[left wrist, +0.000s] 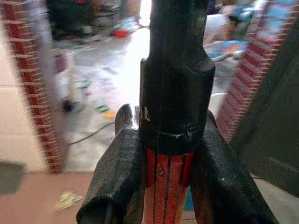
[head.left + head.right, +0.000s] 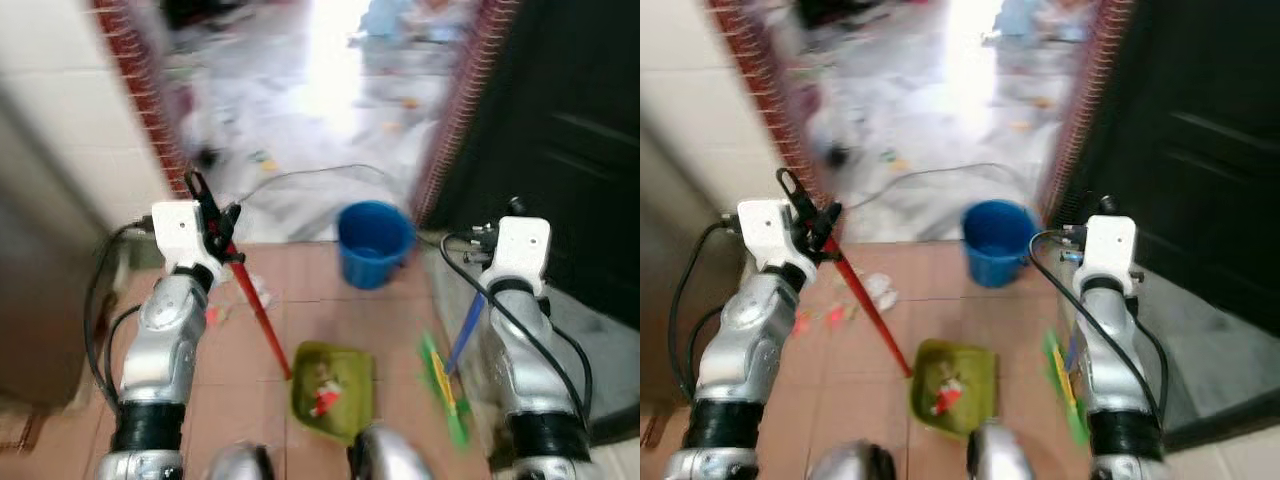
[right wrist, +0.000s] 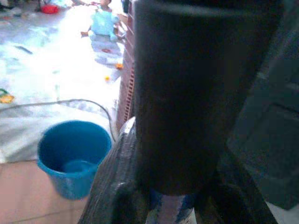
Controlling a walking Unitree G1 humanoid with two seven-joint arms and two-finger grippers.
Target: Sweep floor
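Between the two fingers of the left claw (image 1: 166,186), pinched tight: one slim red handle (image 2: 258,315) with a black ribbed cap, running down and away from the claw to one olive-green plastic dustpan (image 2: 335,388) on the terracotta tile floor (image 2: 300,290), a red scrap and pale bits inside. Pressed around one blue handle (image 2: 467,322) with a thick black cap, the right claw (image 3: 180,200); below it, green broom bristles (image 2: 444,390) low on the tiles, just beside the dustpan. Ahead of both claws, nearer the right one, one round blue plastic bucket (image 2: 374,243), smooth-walled, upright. Just below the left claw, a few small scraps (image 2: 878,292), white and pinkish, on the tiles. Beyond the bucket, one thin dark cable (image 2: 320,175) looping over pale, glossy flooring between two red brick door posts.
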